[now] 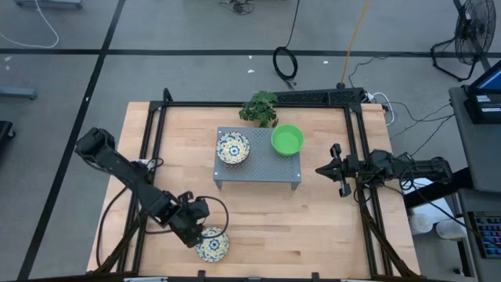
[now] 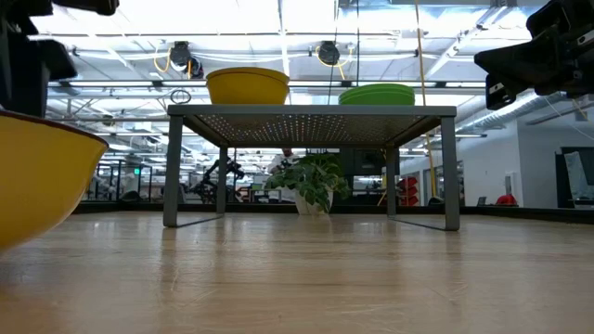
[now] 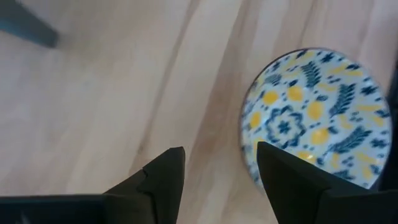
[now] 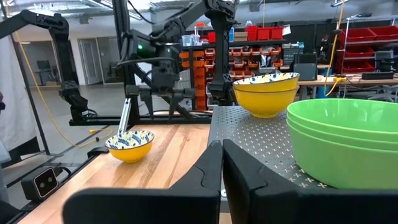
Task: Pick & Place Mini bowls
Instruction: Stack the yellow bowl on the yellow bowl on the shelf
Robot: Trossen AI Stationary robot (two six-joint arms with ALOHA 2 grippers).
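Your left end effector point(image 1: 193, 232) hangs spread just beside the patterned bowl point(image 1: 212, 245) on the tabletop point(image 1: 313, 211), one finger point(image 3: 292, 180) over its rim. The right end effector point(image 1: 338, 169), pressed together, waits well apart by the rack point(image 1: 258, 168).

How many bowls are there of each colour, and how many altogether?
Green bowls: 3, stacked on the rack
Flowery bowls: 3, two stacked on the rack, one on the table
Total: 6
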